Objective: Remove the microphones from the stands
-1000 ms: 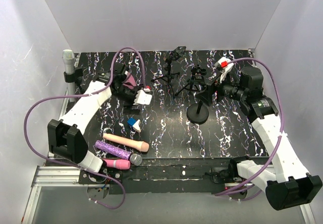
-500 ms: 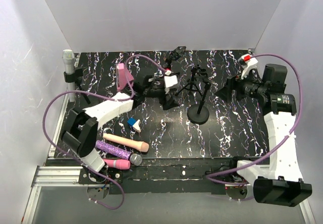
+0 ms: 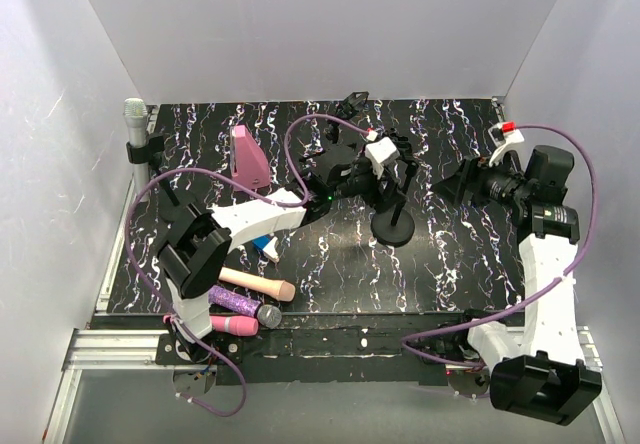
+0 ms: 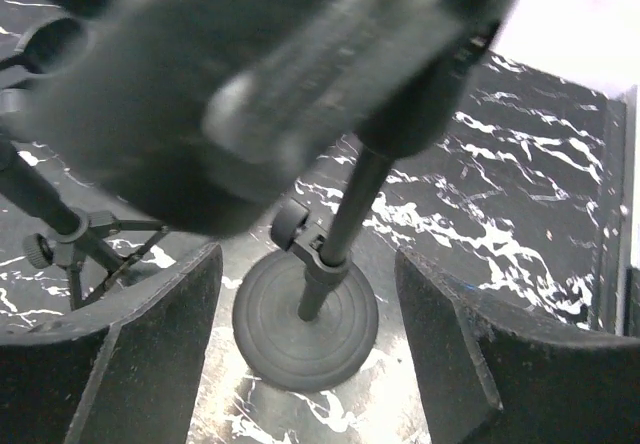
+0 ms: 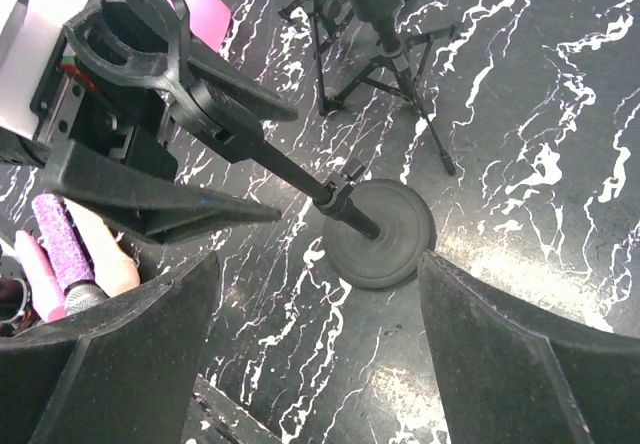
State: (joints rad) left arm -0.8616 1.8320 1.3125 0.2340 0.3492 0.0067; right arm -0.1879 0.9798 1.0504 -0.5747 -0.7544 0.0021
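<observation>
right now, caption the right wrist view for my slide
Left end effector straddles the round-base stand below its clip, framed by the open right end effector.

Top view: bright, even, diffuse light. White walls (image 3: 320, 24) are pale and slightly washed. Black marbled desk (image 3: 450, 254) is sharp, with faint, soft-edged shadows.

Left wrist view: stand head (image 4: 250, 94), close to the lens, is a heavily blurred dark mass. Round stand base (image 4: 305, 319) below it is in fair focus. Wall strip at upper right is overexposed. Dull sheen on the desk beside the base.

Right wrist view: crisp throughout. Broad pale glare on the desk right of the base. Wide-angle stretching toward the corners.
</observation>
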